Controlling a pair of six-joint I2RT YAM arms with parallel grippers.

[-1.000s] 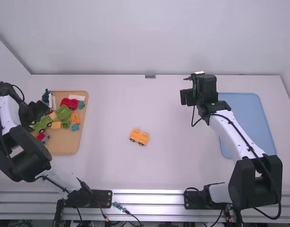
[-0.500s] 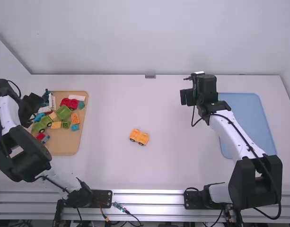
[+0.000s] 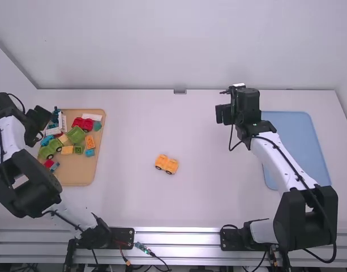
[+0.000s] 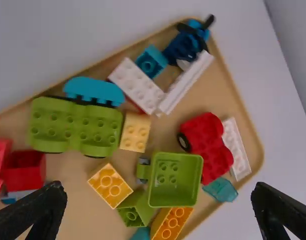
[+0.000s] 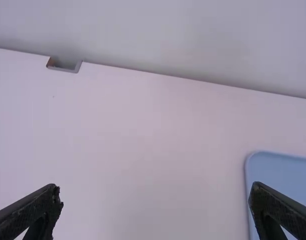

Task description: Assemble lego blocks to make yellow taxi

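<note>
In the high view my left gripper (image 3: 39,120) is above the wooden tray's left side; my right gripper (image 3: 225,115) hangs over the table right of the middle. A yellow-orange car base (image 3: 166,164) with wheels stands alone on the mid-table. In the left wrist view my left gripper (image 4: 158,202) is open above loose blocks: a yellow-orange block (image 4: 110,185), a lighter yellow one (image 4: 135,132) and an orange one (image 4: 171,223) beside a green open-topped piece (image 4: 175,180). My right gripper (image 5: 155,200) is open with nothing between its fingers in the right wrist view.
The wooden tray (image 3: 77,177) at the left also holds a green car base (image 4: 75,127), a red one (image 4: 206,146), white bricks (image 4: 137,85) and blue pieces. A blue tray (image 3: 292,127) lies at the right, partly behind the right arm. A wall rises behind the table.
My left gripper has shifted back and to the left, uncovering a blue piece and more of the green car base on the tray. The right arm and the yellow-orange car base look unmoved.
</note>
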